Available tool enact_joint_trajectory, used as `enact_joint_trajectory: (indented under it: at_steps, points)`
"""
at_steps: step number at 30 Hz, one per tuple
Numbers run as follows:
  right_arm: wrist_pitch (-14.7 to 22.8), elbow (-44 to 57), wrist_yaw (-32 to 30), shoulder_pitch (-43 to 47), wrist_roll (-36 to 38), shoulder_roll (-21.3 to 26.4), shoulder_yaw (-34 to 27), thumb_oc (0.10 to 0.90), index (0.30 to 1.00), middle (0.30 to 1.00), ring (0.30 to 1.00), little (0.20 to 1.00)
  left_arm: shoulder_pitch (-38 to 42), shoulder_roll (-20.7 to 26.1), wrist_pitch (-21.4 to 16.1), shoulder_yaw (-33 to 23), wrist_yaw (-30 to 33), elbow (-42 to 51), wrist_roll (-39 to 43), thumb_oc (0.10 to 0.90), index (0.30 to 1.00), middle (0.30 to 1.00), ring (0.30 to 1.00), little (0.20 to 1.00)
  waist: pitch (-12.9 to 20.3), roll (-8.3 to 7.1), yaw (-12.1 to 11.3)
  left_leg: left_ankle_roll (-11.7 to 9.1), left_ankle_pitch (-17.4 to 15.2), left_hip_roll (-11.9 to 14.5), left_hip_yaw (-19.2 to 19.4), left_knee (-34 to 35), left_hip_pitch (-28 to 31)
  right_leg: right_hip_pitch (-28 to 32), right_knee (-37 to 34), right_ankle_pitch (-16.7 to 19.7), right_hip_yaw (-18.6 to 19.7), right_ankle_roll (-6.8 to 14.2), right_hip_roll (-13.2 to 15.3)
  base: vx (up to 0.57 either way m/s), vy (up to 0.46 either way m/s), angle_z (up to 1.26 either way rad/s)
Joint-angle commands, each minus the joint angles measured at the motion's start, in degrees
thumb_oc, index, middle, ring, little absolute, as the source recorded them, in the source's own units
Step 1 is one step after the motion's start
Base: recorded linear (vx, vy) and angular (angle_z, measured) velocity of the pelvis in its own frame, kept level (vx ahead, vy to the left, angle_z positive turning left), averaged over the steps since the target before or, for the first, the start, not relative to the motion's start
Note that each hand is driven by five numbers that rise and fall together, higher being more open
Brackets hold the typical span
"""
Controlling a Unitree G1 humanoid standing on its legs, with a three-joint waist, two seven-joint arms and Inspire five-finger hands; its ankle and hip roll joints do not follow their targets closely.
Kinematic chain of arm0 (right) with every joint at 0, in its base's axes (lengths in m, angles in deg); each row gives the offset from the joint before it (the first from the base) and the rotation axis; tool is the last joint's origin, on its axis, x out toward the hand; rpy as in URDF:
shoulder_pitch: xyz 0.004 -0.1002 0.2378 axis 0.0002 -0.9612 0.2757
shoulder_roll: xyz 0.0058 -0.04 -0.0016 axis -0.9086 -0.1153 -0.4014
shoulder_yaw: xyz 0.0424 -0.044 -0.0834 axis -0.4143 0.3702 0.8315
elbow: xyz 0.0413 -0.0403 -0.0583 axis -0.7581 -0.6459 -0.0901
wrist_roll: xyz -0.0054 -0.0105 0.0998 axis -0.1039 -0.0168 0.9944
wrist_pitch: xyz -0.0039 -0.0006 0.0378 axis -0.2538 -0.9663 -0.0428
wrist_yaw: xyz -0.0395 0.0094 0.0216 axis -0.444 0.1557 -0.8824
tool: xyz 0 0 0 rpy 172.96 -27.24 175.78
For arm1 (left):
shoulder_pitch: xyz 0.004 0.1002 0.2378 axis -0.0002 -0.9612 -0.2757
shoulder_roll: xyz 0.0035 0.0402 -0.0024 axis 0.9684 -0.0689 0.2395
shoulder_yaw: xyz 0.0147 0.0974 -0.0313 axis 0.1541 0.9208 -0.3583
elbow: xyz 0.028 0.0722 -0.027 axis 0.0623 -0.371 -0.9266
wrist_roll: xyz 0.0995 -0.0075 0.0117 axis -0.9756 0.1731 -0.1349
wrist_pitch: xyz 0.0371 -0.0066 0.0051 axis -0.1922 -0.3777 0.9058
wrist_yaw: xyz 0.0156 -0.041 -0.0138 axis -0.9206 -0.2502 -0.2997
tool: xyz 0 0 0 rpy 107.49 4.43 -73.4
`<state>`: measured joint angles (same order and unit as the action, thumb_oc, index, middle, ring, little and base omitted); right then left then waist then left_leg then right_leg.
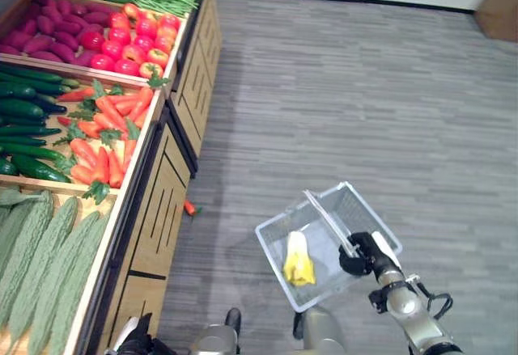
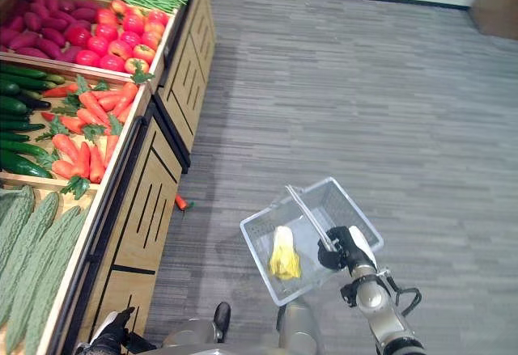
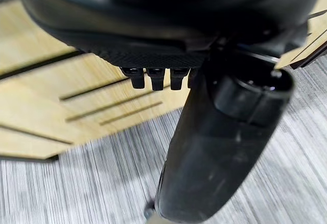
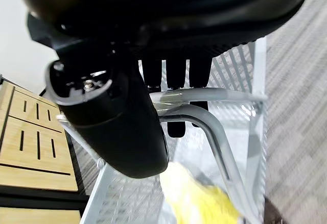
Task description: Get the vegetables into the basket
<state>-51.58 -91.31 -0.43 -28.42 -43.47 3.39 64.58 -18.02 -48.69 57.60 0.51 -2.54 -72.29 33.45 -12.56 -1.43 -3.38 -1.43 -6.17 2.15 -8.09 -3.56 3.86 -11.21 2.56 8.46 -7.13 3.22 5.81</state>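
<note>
Here the right hand [image 1: 362,252] fingers curl round the basket [image 1: 279,237] handle; left hand [image 3: 168,45] fingers hang relaxed.

Translucent plastic mesh basket [image 1: 278,238], pale matt wood stand [image 1: 158,209], grey wood-grain floor [image 1: 364,88]
</note>
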Motion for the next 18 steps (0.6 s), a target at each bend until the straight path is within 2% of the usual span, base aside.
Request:
enact_joint_trajectory:
  at_steps: [1, 2, 3, 4, 5, 6, 7, 9, 11, 12, 13, 14, 16, 18]
  points:
    - [5.89, 9.11, -3.13, 4.34, 1.67, 6.18, -5.06, 0.400, 0.300, 0.300, 0.300, 0.300, 1.04, 2.31, -0.98, -0.89, 1.05, 0.66, 0.68, 0.900, 1.000, 1.000, 1.000, 1.000, 2.15, -0.47, 0.10, -2.25, 4.64, 2.84, -2.86, -2.55, -1.34, 0.69, 4.75, -5.27, 0.33, 3.40, -0.15, 0.25, -0.310, 0.23]
    - [5.98, 8.98, -3.29, 4.13, 1.95, 6.92, -5.66, 0.400, 0.300, 0.300, 0.300, 0.300, 0.91, 1.81, -1.05, -0.47, 1.03, 1.37, 0.68, 0.900, 1.000, 1.000, 1.000, 1.000, 2.36, -0.10, -0.28, -3.11, 7.41, 3.98, -3.61, -4.14, -1.85, 1.71, 5.09, -6.48, -0.82, 2.56, -0.83, 0.23, -0.306, 0.16]
    - [5.97, 8.89, -3.49, 3.98, 2.07, 7.22, -6.01, 0.400, 0.300, 0.300, 0.300, 0.300, 0.65, 1.53, -1.07, -0.18, 1.01, 1.92, 0.71, 0.900, 1.000, 1.000, 1.000, 1.000, 2.27, 0.04, -0.48, -3.37, 8.75, 4.26, -3.73, -5.08, -2.48, 2.30, 4.99, -6.94, -1.56, 2.17, -0.94, 0.16, -0.223, 0.25]
    - [5.98, 8.89, -3.49, 3.96, 2.08, 7.24, -6.03, 0.400, 0.300, 0.300, 0.300, 0.300, 0.63, 1.52, -1.05, -0.16, 1.00, 1.95, 0.72, 0.900, 1.000, 1.000, 1.000, 1.000, 2.28, 0.06, -0.40, -3.39, 8.75, 4.25, -3.84, -5.12, -2.52, 2.33, 4.97, -6.95, -1.67, 2.16, -0.92, 0.12, -0.189, 0.45]
    - [5.94, 8.79, -3.93, 3.75, 2.16, 7.90, -6.53, 0.400, 0.300, 0.300, 0.300, 0.300, 0.87, 0.97, -0.95, 0.14, 0.88, 2.08, 0.83, 0.900, 1.000, 1.000, 1.000, 1.000, 2.05, 0.00, -0.39, -3.85, 10.68, 4.57, -2.25, -7.53, -3.85, 3.81, 4.39, -7.58, -3.25, 1.54, -0.72, 0.12, -0.181, 0.38]
    - [5.82, 9.18, -4.08, 3.36, 2.07, 8.33, -7.07, 0.400, 0.300, 0.300, 0.300, 0.300, 0.81, 0.68, -0.81, 0.35, 0.64, 2.62, 0.88, 0.900, 1.000, 1.000, 1.000, 1.000, 1.90, -0.05, -0.15, -4.01, 11.50, 4.98, -0.45, -9.08, -4.69, 4.75, 4.10, -8.03, -4.16, 1.11, -0.58, 0.12, -0.180, 0.38]
    - [5.80, 9.22, -4.06, 3.31, 2.07, 8.34, -7.11, 0.400, 0.300, 0.300, 0.300, 0.300, 0.79, 0.67, -0.78, 0.38, 0.63, 2.66, 0.89, 0.900, 1.000, 1.000, 1.000, 1.000, 1.89, -0.01, -0.13, -4.02, 11.43, 4.99, -0.50, -9.22, -4.75, 4.81, 4.06, -8.03, -4.21, 1.11, -0.59, 0.07, -0.100, 0.34]
    - [5.52, 9.28, -4.55, 2.73, 1.88, 8.66, -7.75, 0.400, 0.300, 0.300, 0.300, 0.300, 1.09, 0.29, -0.65, 0.93, 0.49, 2.58, 0.70, 0.900, 1.000, 1.000, 1.000, 1.000, 1.50, 0.14, 0.19, -4.27, 12.87, 6.03, 3.61, -10.20, -6.31, 6.71, 3.31, -8.92, -5.80, 0.50, -0.59, 0.09, -0.126, 0.47]
    - [5.34, 8.96, -4.93, 2.03, 1.82, 8.68, -8.70, 0.400, 0.300, 0.300, 0.300, 0.300, 1.13, 0.04, -0.61, 1.91, 0.26, 2.43, -0.43, 0.900, 1.000, 1.000, 1.000, 1.000, 1.31, 0.19, -0.63, -3.69, 10.66, 2.79, 5.29, -7.06, -9.76, 8.84, 1.34, -9.13, -7.13, 0.97, -0.27, 0.10, -0.117, 0.52]
    - [5.35, 8.95, -4.93, 2.01, 1.82, 8.68, -8.72, 0.400, 0.300, 0.300, 0.300, 0.300, 1.14, 0.03, -0.62, 1.94, 0.28, 2.40, -0.45, 0.900, 1.000, 1.000, 1.000, 1.000, 1.34, 0.16, -0.61, -3.65, 10.63, 2.73, 5.28, -7.04, -9.75, 8.90, 1.26, -9.14, -7.16, 1.02, -0.21, 0.08, -0.034, 0.34]
    - [5.32, 8.99, -4.89, 1.60, 1.77, 8.57, -9.04, 0.400, 0.300, 0.300, 0.300, 0.300, 1.06, -0.18, -0.35, 1.99, 0.35, 1.89, -1.22, 0.900, 1.000, 1.000, 1.000, 1.000, 1.63, 0.03, -0.62, -3.12, 8.99, 1.39, 6.40, -5.06, -10.62, 9.34, 0.45, -9.17, -7.65, 1.29, 0.03, 0.12, -0.008, 0.26]
    - [5.10, 8.50, -5.30, 1.38, 1.69, 8.15, -9.24, 0.400, 0.300, 0.300, 0.300, 0.300, 1.08, -0.47, 0.13, 2.19, 0.73, 1.29, -2.64, 0.900, 1.000, 1.000, 1.000, 1.000, 1.77, 0.09, -0.74, -2.69, 9.74, 0.90, 9.34, -2.36, -13.43, 10.33, -0.56, -9.23, -8.37, 1.53, 0.09, 0.15, 0.000, 0.33]
    - [4.91, 8.72, -5.86, 1.12, 1.06, 7.69, -9.12, 0.400, 0.300, 0.300, 0.300, 0.300, 1.27, -0.83, 0.61, 1.92, 1.17, 0.43, -3.48, 0.900, 1.000, 1.000, 1.000, 1.000, 1.76, 0.26, -1.40, -2.82, 13.51, 1.14, 12.94, 0.19, -16.91, 11.67, -1.63, -9.60, -8.70, 1.62, -0.60, 0.15, 0.028, 0.35]
    - [4.80, 8.67, -5.87, 1.19, 0.86, 7.49, -8.84, 0.400, 0.300, 0.300, 0.300, 0.300, 1.11, -0.82, 0.61, 1.70, 1.07, 0.44, -3.47, 0.900, 1.000, 1.000, 1.000, 1.000, 1.65, 0.38, -2.18, -3.11, 15.04, 1.32, 13.45, 1.33, -17.58, 12.19, -1.68, -9.83, -8.48, 1.55, -1.13, 0.15, 0.046, 0.07]
